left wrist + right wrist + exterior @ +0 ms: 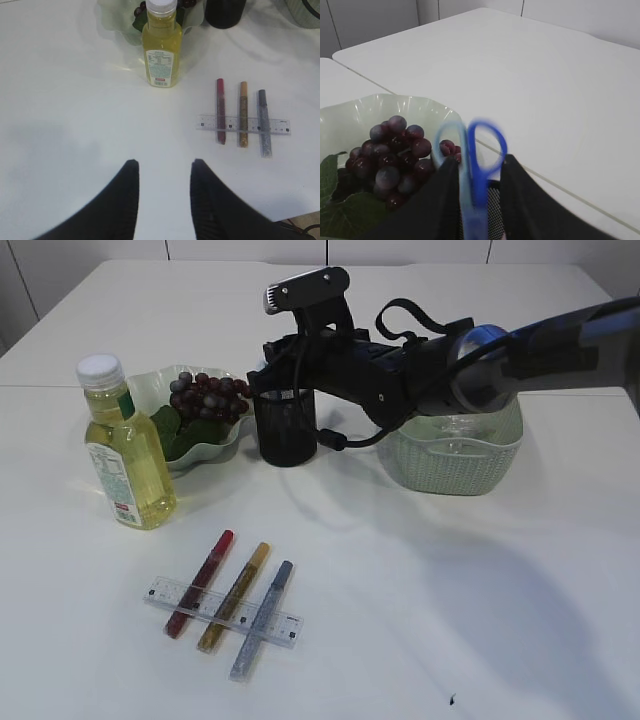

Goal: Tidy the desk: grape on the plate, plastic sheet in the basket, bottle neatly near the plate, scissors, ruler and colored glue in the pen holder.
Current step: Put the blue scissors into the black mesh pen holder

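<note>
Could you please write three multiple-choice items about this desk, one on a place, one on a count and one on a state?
1. Where do the grapes lie?
A. on the plate
B. in the basket
C. on the bare table

2. How many glue sticks lie across the ruler?
A. one
B. two
C. three

3. What is between the fingers of the right tool?
A. nothing
B. the scissors
C. the bottle

Answers:
1 A, the bunch rests inside the pale plate beside the pen holder.
2 C, a red, a gold and a silver stick cross it.
3 B, the right wrist view shows blue handles between the fingers, above the pen holder.
</note>
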{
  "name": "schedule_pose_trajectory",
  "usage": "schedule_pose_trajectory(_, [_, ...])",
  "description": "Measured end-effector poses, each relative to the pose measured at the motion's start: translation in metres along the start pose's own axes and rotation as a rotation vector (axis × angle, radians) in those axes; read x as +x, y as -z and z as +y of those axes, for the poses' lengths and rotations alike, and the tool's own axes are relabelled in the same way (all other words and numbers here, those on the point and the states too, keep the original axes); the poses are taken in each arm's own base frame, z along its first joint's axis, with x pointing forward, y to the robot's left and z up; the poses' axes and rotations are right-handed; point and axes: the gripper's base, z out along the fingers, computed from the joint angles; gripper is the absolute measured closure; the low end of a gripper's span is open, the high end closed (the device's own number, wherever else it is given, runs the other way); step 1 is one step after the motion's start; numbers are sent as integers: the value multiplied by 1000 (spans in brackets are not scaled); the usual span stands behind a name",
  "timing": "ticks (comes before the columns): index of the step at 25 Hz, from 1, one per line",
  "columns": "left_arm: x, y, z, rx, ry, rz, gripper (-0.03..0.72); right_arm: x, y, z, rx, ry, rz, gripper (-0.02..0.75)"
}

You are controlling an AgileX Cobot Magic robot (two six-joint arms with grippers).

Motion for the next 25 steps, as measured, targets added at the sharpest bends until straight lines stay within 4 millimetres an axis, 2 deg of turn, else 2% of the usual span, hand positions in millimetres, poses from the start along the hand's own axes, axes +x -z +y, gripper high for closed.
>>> schedule_pose_trajectory(7, [-6, 8, 0, 13, 9, -37, 435, -3, -1, 0, 0, -2, 15, 478])
schedule_pose_trajectory(12, [-6, 8, 0, 15, 9, -37, 435, -9, 1, -2, 1, -33, 107, 478])
schedule_pose_trajectory(19, [-7, 8, 0, 16, 9, -41, 435, -63, 31, -9, 5, -47, 251, 472])
schedule_pose_trajectory(25, [-7, 8, -1, 17, 9, -45, 435, -107, 73, -13, -8, -76, 425, 394])
